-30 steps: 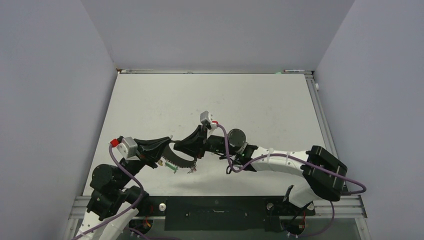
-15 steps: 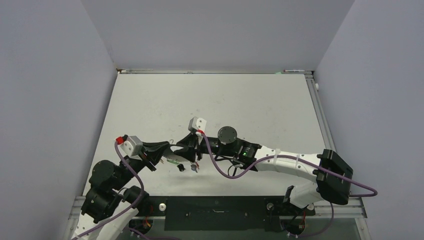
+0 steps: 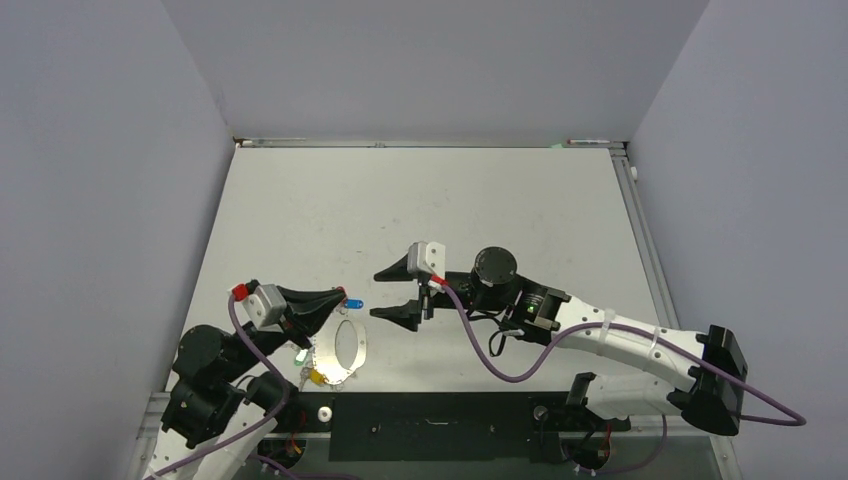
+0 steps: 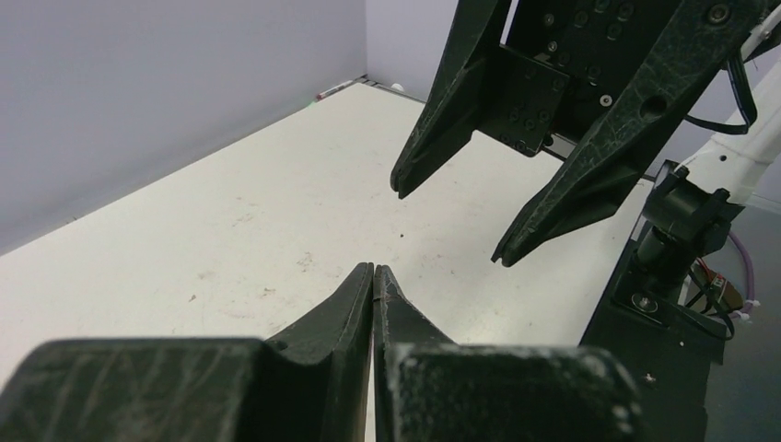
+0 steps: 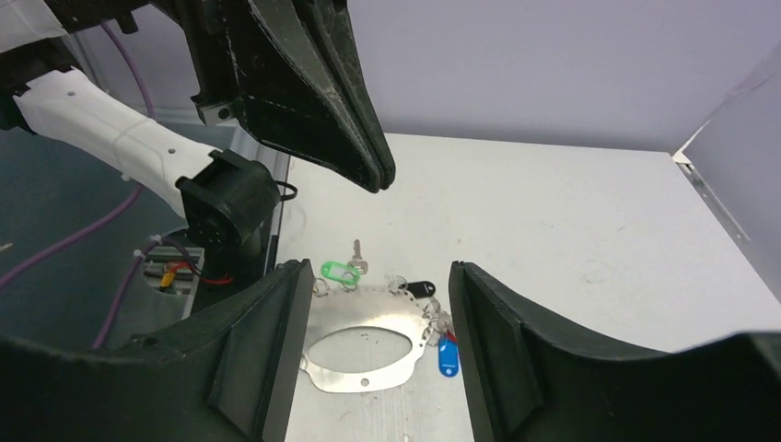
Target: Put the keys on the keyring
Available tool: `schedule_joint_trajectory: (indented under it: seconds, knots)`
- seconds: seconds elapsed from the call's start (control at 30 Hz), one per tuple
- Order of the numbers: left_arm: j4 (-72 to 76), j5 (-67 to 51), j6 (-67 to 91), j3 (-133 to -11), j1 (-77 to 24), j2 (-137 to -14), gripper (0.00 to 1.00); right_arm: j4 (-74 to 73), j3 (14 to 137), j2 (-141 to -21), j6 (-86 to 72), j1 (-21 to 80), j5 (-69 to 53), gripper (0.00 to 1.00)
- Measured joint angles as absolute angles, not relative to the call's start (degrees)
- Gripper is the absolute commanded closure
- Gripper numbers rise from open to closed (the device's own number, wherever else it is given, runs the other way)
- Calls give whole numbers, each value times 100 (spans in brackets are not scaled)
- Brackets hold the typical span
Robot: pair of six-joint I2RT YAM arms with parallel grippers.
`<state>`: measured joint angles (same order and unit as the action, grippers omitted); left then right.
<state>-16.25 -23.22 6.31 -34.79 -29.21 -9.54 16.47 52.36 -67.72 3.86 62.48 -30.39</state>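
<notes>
Two grippers face each other over the near left part of the table (image 3: pixel 480 200) in the top view. We note the left gripper (image 3: pixel 338 297) clenched to a single point with nothing visible in it. The right gripper (image 3: pixel 378 295) is released, its jaws wide and empty. The keyring (image 3: pixel 345 372) lies flat on the table just below the two tips, and neither claw touches it. A blue key (image 3: pixel 355 303), a green key (image 3: pixel 300 355) and a yellow key (image 3: pixel 318 377) fan out around its rim.

In the left wrist view, the left gripper (image 4: pixel 373 276) shows its jaws pressed together, tip raised above the surface. The right gripper (image 4: pixel 449 224) hangs opposite, spread apart. No key and no ring appear in this view.

In the right wrist view, the right gripper (image 5: pixel 378 267) frames the keyring (image 5: pixel 368 308) between its open jaws, with the left gripper (image 5: pixel 382 180) above and beyond. The green key (image 5: pixel 339 272), a black clip (image 5: pixel 419 288) and the blue key (image 5: pixel 447 356) sit along the ring's edge. They appear linked to it by small loops, though we cannot confirm each link.

We judge that the ring rests flat because nothing supports it. The open right jaws suit a fresh approach, and the clenched left tip suits pinning or nudging. Flat metal on a flat table offers little edge to pinch.
</notes>
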Motion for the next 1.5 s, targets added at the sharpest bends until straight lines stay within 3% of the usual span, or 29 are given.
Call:
schedule_joint_trajectory:
  seconds: [0.17, 0.37, 0.53, 0.6, 0.87, 1.2, 1.5]
  knots:
    - [-1651, -1938, 681, -3479, -2921, -969, 100, 1581, 5157, -6836, 285, 6230, -2491, 45]
    - [-1717, -871, 816, -3382, -2921, -1135, 92, 2108, 4713, -7806, -1052, 6381, -1173, 50]
    - [-1959, 161, 843, -3208, -2919, -1328, 61, 1949, 4788, -8997, -1656, 7107, -414, 53]
    - [-2016, 388, 847, -3186, -2917, -1341, 56, 1774, 5048, -9452, -1837, 7354, -255, 56]
    - [-2064, 775, 854, -3151, -2912, -1194, 53, 1479, 5511, -10204, -2051, 7537, -742, 58]
    - [-2062, 773, 849, -3114, -2912, -1127, 53, 893, 6093, -10735, -668, 7520, -1826, 62]
    - [-2056, 766, 845, -3072, -2912, -1107, 53, 462, 6230, -10938, 303, 7520, -1662, 66]
